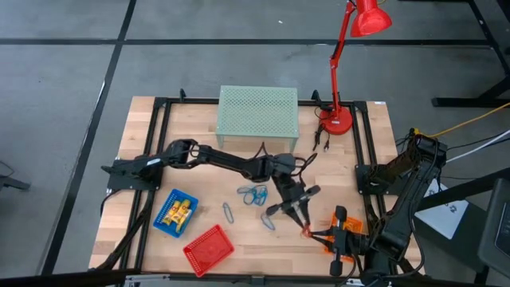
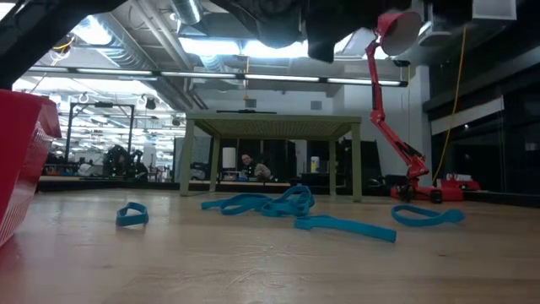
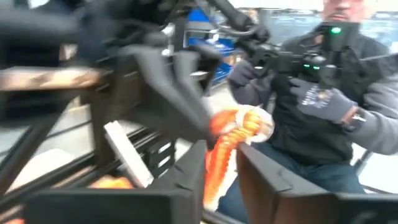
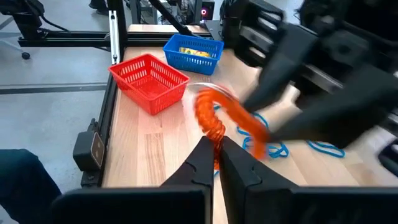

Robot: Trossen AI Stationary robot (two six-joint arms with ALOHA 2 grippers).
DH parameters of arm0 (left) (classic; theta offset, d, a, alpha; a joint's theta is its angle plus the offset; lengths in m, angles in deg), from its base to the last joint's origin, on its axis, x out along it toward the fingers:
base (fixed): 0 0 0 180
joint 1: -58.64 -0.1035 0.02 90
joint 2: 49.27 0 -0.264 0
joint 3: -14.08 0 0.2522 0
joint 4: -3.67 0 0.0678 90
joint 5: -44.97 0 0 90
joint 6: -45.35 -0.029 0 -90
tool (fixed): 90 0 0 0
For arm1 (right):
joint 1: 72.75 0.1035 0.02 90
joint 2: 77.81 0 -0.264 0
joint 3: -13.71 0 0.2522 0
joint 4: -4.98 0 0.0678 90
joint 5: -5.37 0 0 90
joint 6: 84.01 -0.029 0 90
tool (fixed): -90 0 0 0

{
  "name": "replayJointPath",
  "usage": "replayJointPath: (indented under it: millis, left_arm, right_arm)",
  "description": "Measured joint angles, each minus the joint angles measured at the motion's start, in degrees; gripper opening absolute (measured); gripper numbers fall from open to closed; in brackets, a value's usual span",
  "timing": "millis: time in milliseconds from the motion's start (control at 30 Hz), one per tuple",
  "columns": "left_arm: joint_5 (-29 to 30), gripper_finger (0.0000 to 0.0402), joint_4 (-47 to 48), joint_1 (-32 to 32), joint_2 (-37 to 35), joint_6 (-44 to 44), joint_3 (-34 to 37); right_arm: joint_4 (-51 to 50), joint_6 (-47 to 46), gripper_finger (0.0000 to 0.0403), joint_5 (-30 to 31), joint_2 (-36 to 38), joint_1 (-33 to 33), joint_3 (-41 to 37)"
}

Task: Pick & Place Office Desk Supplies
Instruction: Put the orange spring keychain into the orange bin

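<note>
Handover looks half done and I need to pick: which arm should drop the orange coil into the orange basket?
Right. Both grippers meet at the orange coil, but the right gripper already pinches it and sits directly over the orange basket; the left arm is stretched across the table.

I work in a robotics lab or workshop. My arms are bolted to a black metal frame (image 1: pixel 156 127) around a wooden table (image 1: pixel 199 127) on a grey concrete floor (image 1: pixel 64 72). Beyond my table, ceiling strip lights (image 2: pixel 211 46) and bare ducts (image 2: pixel 126 38) hang over distant workbenches (image 2: pixel 101 173), and a person (image 3: pixel 323 106) stands close, holding a controller (image 3: pixel 311 59).
</note>
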Motion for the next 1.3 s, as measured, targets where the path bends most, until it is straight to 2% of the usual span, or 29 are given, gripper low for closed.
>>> replayJointPath:
  millis: [133,300,500,667,800,867,967,1067,1133,1300]
  left_arm:
    - [0.5,0.0146,2.8,-2.1,0.0,0.2,0.0]
    - [-2.2,0.0184,4.1,-4.4,0.0,2.4,0.0]
    - [-4.3,0.0187,7.4,-7.0,0.0,3.5,0.0]
    - [-1.8,0.0180,13.4,-8.9,0.0,-0.1,0.0]
    - [-1.2,0.0173,19.6,-9.9,-1.9,-3.0,0.2]
    - [-1.2,0.0170,24.5,-10.1,-4.7,-6.3,1.4]
    - [3.6,0.0169,33.8,-9.8,-11.8,-13.5,5.3]
    - [8.8,0.0169,35.4,-9.0,-19.9,-16.7,12.3]
    - [13.3,0.0169,33.0,-8.4,-26.0,-16.6,17.9]
    - [25.6,0.0169,27.1,-5.8,-42.1,-14.1,34.4]
  right_arm:
    - [-1.6,-1.5,0.0008,-0.5,0.0,0.1,0.0]
    - [-5.2,-5.5,0.0008,-2.0,0.0,0.2,0.0]
    - [-8.6,-10.2,0.0009,-5.2,0.0,0.2,0.0]
    - [-13.7,-19.1,0.0009,-11.4,0.0,0.4,-0.1]
    - [-15.9,-25.1,0.0009,-8.7,0.0,3.8,-3.2]
    - [-16.4,-28.8,0.0009,-5.6,0.0,6.4,-5.4]
    - [-19.4,-36.3,0.0009,0.0,-0.1,10.7,-7.3]
    - [-24.5,-43.2,0.0009,4.5,0.0,13.6,-7.5]
    - [-27.1,-46.7,0.0009,4.4,0.2,14.5,-7.5]
    - [-31.7,-55.7,0.0009,-0.9,0.2,16.6,-7.6]
